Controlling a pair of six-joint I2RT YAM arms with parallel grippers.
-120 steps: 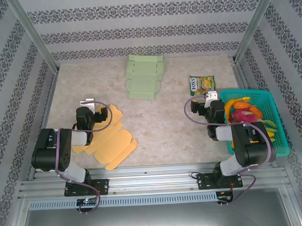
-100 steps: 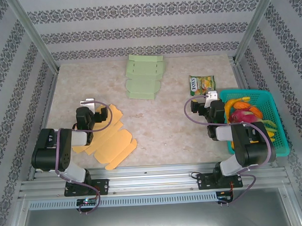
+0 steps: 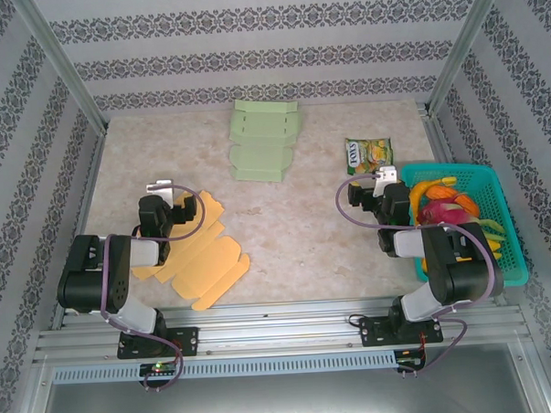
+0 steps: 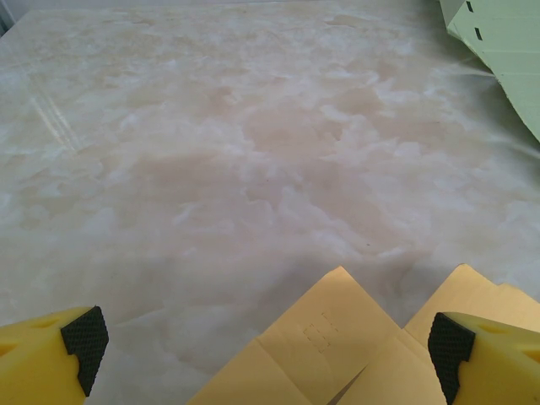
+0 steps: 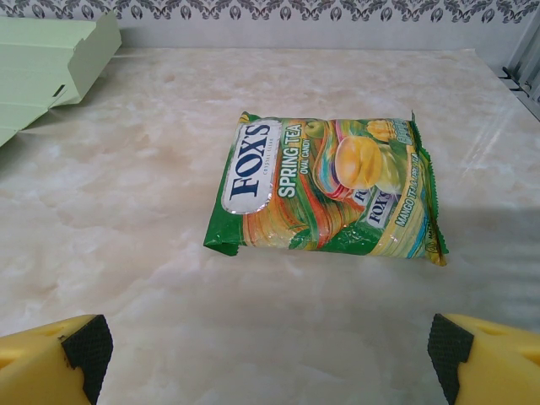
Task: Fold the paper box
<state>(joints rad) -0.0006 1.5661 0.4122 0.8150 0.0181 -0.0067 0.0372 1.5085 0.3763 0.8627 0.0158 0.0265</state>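
I am holding my left pincer (image 4: 266,342) wide open and empty, low over the flat orange paper box (image 3: 204,255) lying right below it, ready, I think, to grab a flap. My right pincer (image 5: 270,346) is hanging open by the green candy bag (image 5: 325,190).

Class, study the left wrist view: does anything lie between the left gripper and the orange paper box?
Nothing visible does. The left gripper, open, sits right at the flaps of the orange paper box, with bare table beyond. The green paper box lies apart, at the far right.
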